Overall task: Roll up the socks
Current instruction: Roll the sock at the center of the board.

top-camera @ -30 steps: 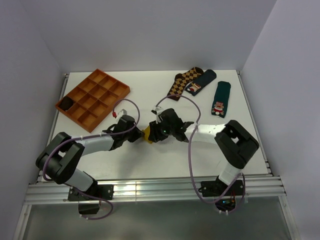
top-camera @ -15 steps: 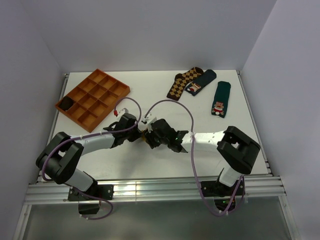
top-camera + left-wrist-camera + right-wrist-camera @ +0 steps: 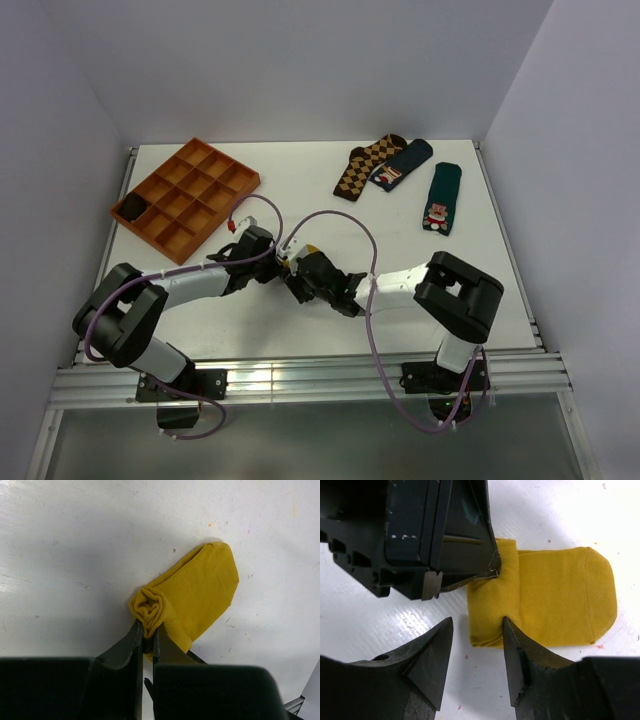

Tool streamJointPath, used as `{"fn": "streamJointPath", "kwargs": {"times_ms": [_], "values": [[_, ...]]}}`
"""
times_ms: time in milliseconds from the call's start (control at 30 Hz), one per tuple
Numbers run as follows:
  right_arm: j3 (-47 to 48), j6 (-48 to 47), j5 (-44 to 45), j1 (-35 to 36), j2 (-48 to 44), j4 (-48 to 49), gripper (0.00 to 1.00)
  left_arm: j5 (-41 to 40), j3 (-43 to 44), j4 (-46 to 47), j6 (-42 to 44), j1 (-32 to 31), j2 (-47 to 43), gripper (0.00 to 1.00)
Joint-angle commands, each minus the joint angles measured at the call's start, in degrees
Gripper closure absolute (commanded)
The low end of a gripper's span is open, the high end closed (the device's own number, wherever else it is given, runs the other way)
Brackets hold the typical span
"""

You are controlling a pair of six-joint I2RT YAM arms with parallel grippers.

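The right gripper (image 3: 476, 625) is sitting lower and further left than a second ago, crowding the left gripper (image 3: 148, 630). The left jaws are pinching the rolled end of the sock (image 3: 200, 587) (a tight yellow coil). The right jaws are standing half apart, straddling the roll's edge, the flat toe lying off to one side of them.

Right tool (image 3: 301, 274) has slid left and nearer, apparently over sock (image 3: 555, 597).
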Motion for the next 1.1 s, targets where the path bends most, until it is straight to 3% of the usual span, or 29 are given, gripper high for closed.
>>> {"fn": "streamJointPath", "kwargs": {"times_ms": [0,133,267,433,500,567,600,700,900,1067], "values": [[1.0,-0.6,3.2,1.0,3.0,2.8,0.49,1.3,0.8,-2.6,0.5,-0.4,1.2,0.99],[1.9,0.4,6.2,1.3,5.2,1.2,0.61,1.8,0.5,-2.5,0.2,-0.4,0.7,0.99],[1.8,2.5,6.8,1.3,6.1,-1.1,1.00,2.4,0.1,-1.9,0.0,-0.4,-0.1,0.97],[-0.2,5.3,3.8,0.6,4.5,-2.7,1.00,0.7,-0.2,-2.6,-0.5,-0.4,-1.7,0.79],[-0.7,7.1,0.7,-0.4,3.1,-3.8,1.00,-0.1,-1.0,-2.5,-1.1,-0.3,-2.6,0.62],[-1.2,9.3,-2.1,-2.4,2.0,-5.1,1.00,-0.8,-1.8,-1.9,-1.8,0.1,-4.0,0.52],[-1.3,10.1,-5.4,-3.2,1.7,-5.4,1.00,-1.1,-2.4,-1.8,-2.1,0.3,-4.9,0.39],[-0.8,13.2,-10.9,-5.9,1.8,-7.1,1.00,-1.5,-3.7,0.2,-3.0,0.8,-6.8,0.27],[-1.4,20.9,-19.3,-10.6,3.3,-6.9,1.00,-3.3,-5.4,1.0,-4.7,1.0,-9.5,0.27],[-6.0,30.1,-30.5,-16.8,5.9,0.2,1.00,-2.9,-6.2,2.4,-4.7,1.3,-9.9,0.27]]}}
